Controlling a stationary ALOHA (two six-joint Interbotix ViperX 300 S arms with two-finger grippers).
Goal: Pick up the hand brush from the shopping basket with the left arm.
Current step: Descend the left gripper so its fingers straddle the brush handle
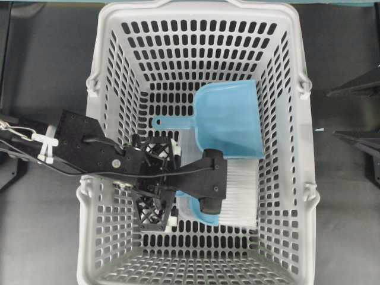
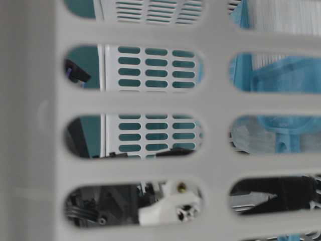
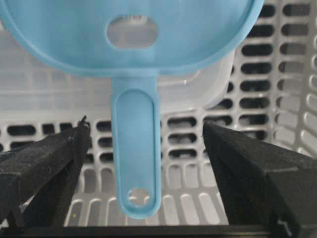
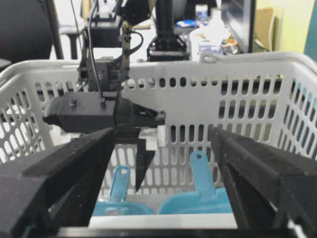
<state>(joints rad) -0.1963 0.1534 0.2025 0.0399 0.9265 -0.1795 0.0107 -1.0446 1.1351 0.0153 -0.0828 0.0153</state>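
The light blue hand brush (image 1: 196,212) lies on the floor of the grey shopping basket (image 1: 304,136), its white bristles (image 1: 240,196) pointing right. My left gripper (image 1: 155,183) hangs inside the basket over the brush's handle end and hides the handle from above. In the left wrist view the handle (image 3: 136,148) lies between the open fingers of the left gripper (image 3: 145,126), nearer the left one and touching neither. From the right wrist view, one left finger (image 4: 143,163) points down beside the handle (image 4: 119,181). My right gripper (image 4: 162,133) is open and empty, outside the basket (image 1: 331,113).
A matching blue dustpan (image 1: 228,119) lies just behind the brush, its handle pointing left. A clear plastic tray (image 3: 44,94) sits under the brush head. The slotted basket walls (image 4: 233,99) rise high on all sides of the left gripper.
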